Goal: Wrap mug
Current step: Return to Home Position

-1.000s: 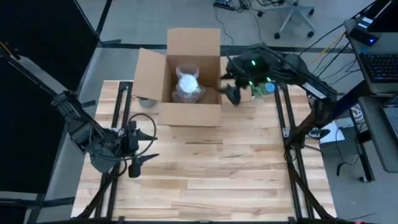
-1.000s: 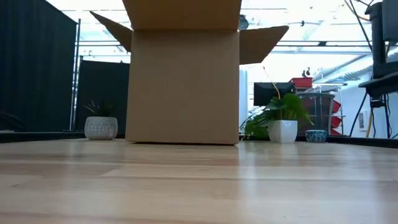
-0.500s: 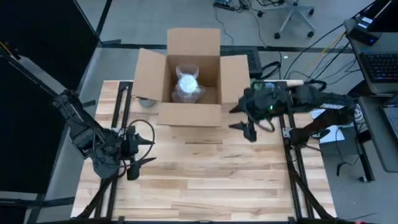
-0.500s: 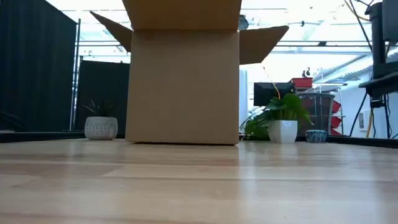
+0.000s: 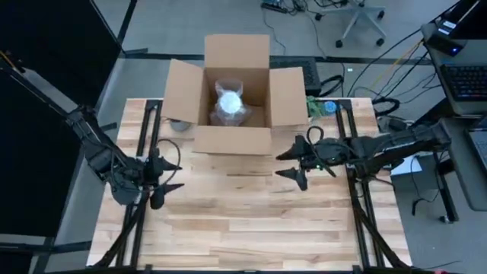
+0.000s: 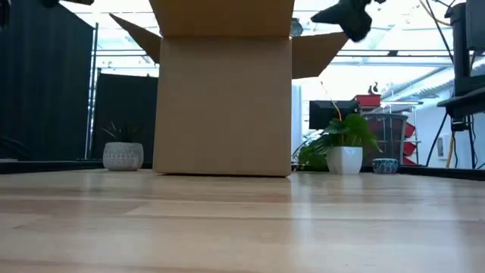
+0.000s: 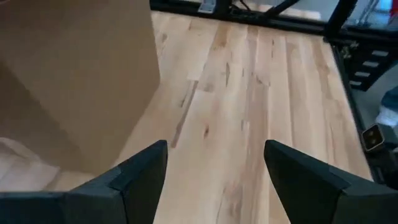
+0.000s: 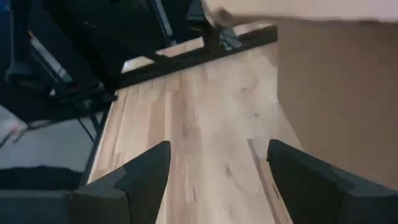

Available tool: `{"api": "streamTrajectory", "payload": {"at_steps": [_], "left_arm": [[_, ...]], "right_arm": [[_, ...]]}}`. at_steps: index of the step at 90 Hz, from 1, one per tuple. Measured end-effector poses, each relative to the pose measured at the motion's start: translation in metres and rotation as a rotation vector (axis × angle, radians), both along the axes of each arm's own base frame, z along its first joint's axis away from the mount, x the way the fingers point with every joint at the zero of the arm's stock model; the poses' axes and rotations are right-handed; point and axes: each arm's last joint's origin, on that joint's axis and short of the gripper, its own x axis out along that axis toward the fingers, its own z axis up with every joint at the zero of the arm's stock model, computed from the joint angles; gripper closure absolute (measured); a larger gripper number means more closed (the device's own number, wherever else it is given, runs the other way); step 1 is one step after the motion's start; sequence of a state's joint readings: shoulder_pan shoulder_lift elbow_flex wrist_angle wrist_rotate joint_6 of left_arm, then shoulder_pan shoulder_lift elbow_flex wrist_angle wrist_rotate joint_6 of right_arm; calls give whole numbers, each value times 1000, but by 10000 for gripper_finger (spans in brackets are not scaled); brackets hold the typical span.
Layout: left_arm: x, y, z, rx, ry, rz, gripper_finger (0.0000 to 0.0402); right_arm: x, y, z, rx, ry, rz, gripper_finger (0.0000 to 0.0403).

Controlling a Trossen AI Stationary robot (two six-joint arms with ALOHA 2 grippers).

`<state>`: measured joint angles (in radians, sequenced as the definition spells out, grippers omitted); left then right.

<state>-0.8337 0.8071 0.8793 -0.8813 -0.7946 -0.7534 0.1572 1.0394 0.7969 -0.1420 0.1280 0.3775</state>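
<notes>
The mug, wrapped in clear bubble wrap, stands inside an open cardboard box at the table's far middle. My right gripper hovers open over the table just right of the box's near right corner; it shows at the top of the low view. My left gripper is open near the table's left side, with nothing between its fingers. The box's side wall shows in the left wrist view and its wall in the right wrist view.
The box's flaps stand open on all sides. A small grey bowl sits left of the box. A small blue-green object lies at the far right. The near half of the wooden table is bare wood.
My right gripper has drawn away from the box's right flap, toward the table's near edge and down, and has turned its fingers toward the table's left. The right flap is still folded outward. My left gripper has shifted slightly toward the table's left.
</notes>
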Motion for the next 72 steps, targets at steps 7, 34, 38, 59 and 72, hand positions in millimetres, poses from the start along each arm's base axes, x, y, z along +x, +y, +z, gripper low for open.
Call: {"api": "streamTrajectory", "payload": {"at_steps": [7,34,38,59,72], "left_arm": [[-4,4,-2,-18,-22,-14,144],[-15,14,-36,-29,28,-67,144],[-16,15,-41,-37,22,-68,144],[-21,21,-53,-36,-26,-68,170],[-24,26,-52,-24,-54,-70,233]], "right_arm": [[0,-5,-10,-2,-6,-17,149],[6,-24,-20,33,-105,30,177],[5,-27,-24,28,-102,23,187],[-4,-29,-46,36,-48,12,250],[-17,-29,-50,52,-85,12,302]]}}
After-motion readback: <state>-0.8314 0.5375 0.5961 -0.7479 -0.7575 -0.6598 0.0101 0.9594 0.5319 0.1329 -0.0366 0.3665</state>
